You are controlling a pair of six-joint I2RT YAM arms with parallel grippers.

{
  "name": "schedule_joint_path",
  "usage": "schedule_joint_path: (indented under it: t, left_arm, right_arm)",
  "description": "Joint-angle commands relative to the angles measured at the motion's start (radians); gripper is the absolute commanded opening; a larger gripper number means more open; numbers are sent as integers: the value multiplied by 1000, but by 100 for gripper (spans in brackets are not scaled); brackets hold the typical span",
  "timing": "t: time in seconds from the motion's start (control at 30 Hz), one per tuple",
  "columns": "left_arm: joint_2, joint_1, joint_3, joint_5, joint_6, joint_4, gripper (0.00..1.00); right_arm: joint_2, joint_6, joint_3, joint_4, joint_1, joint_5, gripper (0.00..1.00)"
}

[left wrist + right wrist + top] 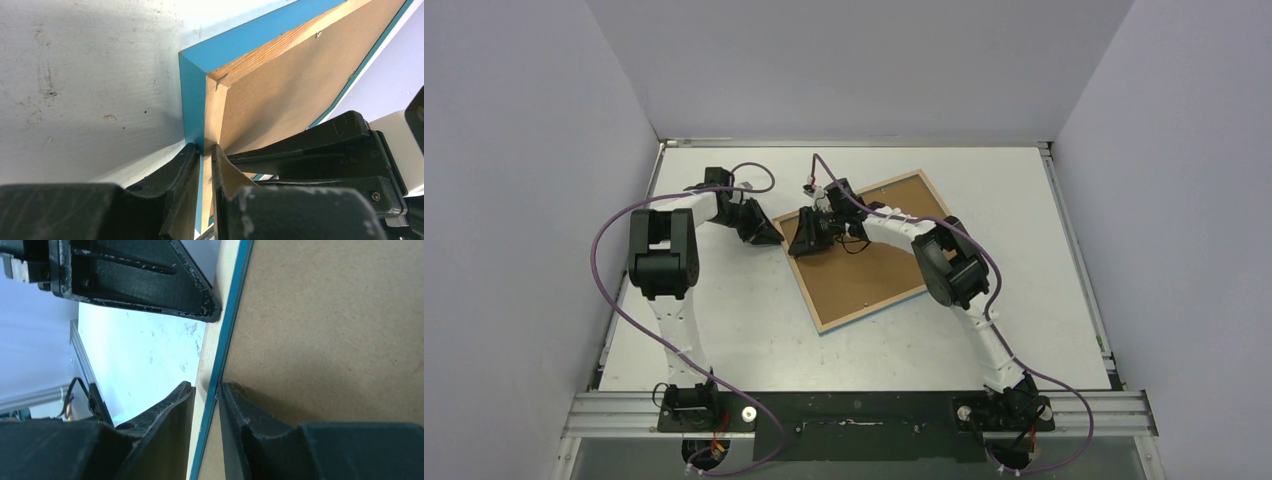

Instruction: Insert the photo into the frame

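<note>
On the white desk [724, 330] the frame [869, 312] lies back-up, photo unseen; we judge the left hand [204, 150], pinching its corner, should brace it while the right hand [206, 387], narrowly astride the edge, grip unclear, works gently.

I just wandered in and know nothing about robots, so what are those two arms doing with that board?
Two robot arms are handling a thin rectangular picture frame with turquoise-blue sides and a pale wood back. It lies back-up on the white table, and a plain brown backing board fills it. The left end effector is clamped on the frame's rim near a corner. The right end effector straddles the same rim close by, but whether it grips is unclear. No photo is in sight.
</note>
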Motion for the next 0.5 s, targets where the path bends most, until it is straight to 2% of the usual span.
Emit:
schedule_joint_path:
  t: [0.0,0.27,0.4,0.47]
  left_arm:
    - [79,-2,9,-186,60,45,13]
    - [77,-2,12,-169,58,47,13]
    - [55,0,19,-162,55,49,13]
    - [34,0,23,-157,53,50,15]
  right_arm:
    - [66,-134,52,-203,18,-143,29]
    - [68,-166,139,-263,21,-79,36]
    - [5,-81,128,-186,-3,111,40]
    - [-35,-15,107,-101,-40,156,42]
